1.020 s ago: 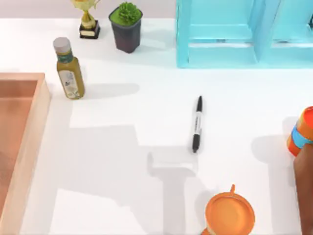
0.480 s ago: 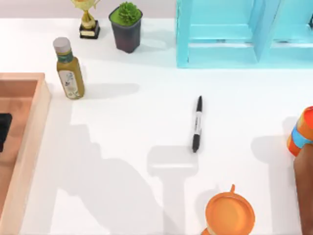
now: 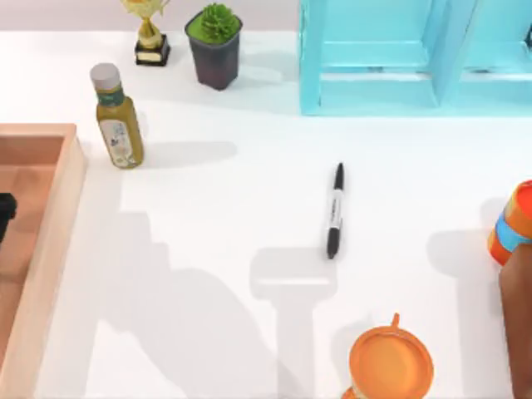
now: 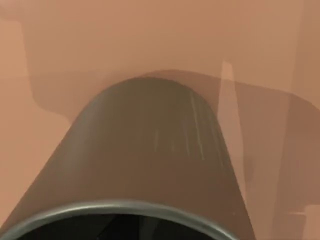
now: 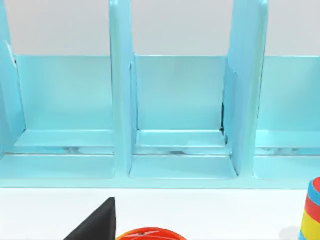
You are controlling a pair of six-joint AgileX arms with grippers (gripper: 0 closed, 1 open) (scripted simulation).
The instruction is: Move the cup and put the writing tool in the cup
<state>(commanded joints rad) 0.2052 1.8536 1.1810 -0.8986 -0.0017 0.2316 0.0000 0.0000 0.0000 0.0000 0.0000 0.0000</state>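
White bench (image 3: 208, 191) now under a narrower arm shadow than a second ago, with a dark sliver of the left tool (image 3: 4, 214) over the wooden tray (image 3: 58, 216) at the left edge, absent then. Hovers close over the grey-olive cup (image 4: 150, 160) in that tray, rim near the wrist camera, grip state impossible to tell; reads as the reach for the cup, lift not yet begun. Leaves the black marker pen (image 3: 334, 212) untouched mid-bench, well apart from the tray, right arm idle facing the turquoise rack (image 5: 175, 100).

Your top camera looks down at an angle on the white worktop (image 3: 249, 191); right wrist faces the turquoise divided rack (image 5: 180, 115), shared with top.
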